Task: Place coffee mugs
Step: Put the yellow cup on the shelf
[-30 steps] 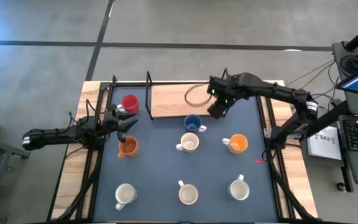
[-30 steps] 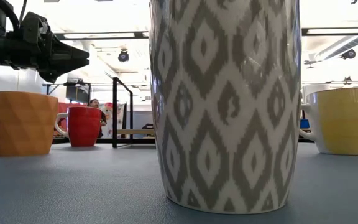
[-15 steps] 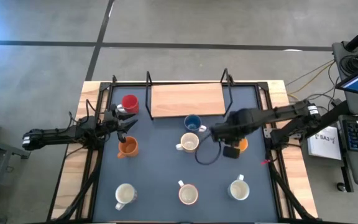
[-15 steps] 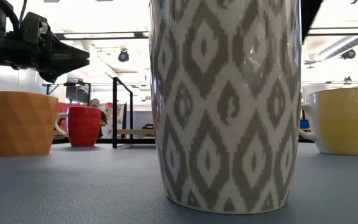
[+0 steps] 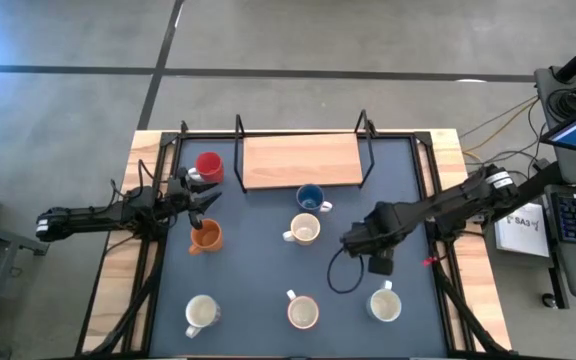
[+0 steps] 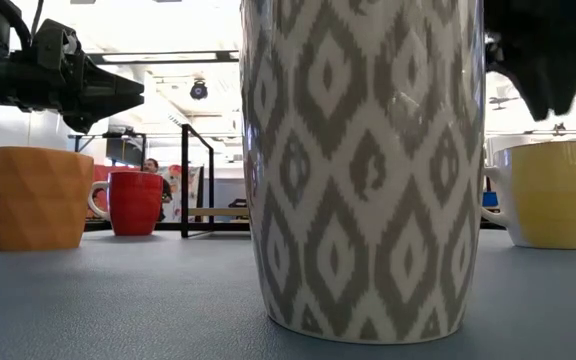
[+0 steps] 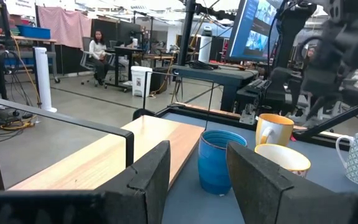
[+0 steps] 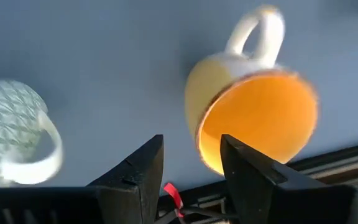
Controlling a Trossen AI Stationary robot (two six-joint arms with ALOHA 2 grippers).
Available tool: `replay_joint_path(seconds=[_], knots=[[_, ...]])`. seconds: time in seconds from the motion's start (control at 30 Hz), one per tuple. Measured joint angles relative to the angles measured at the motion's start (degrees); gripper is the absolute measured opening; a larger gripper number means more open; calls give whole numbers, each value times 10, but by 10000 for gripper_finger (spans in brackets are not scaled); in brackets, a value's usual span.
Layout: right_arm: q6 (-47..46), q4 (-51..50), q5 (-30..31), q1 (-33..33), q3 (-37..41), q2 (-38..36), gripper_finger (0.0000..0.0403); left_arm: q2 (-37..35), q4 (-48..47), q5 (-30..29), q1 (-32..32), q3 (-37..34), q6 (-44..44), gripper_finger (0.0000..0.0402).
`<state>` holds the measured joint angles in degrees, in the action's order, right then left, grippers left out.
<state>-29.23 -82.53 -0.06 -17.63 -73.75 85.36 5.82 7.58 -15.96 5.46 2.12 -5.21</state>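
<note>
Currently right tool (image 5: 378,262) hangs over the yellow-inside mug (image 8: 253,118) on the right of the dark tabletop (image 5: 258,290), fingers apart, nothing between them. Left tool (image 5: 208,200) waits at the left side between red mug (image 5: 208,166) and orange mug (image 5: 205,236), fingers partly open, empty. Blue mug (image 5: 310,198) stands by the wooden board (image 5: 301,160); cream mug (image 5: 304,231) mid-table. Three pale mugs (image 5: 303,312) line the near edge.

Open lanes between rows of mugs

Bare mat lies between the orange mug (image 5: 205,237) and cream mug (image 5: 303,231); the right end effector (image 5: 378,262) hangs over the right column, and the wooden rack (image 5: 301,160) walls the far edge.
</note>
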Motion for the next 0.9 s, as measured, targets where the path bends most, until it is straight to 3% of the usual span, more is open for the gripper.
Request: replay_joint_path(seconds=[0.5,0.63,0.8,0.9], knots=[[-2,91,16,0,108,-2,135,0,0,0,0,0,0,141],[-2,102,16,0,120,-2,102,0,0,0,0,0,0,141],[-4,107,13,4,116,-2,25,0,0,0,0,0,0,141],[-9,109,16,10,108,-2,15,0,0,0,0,0,0,141]])
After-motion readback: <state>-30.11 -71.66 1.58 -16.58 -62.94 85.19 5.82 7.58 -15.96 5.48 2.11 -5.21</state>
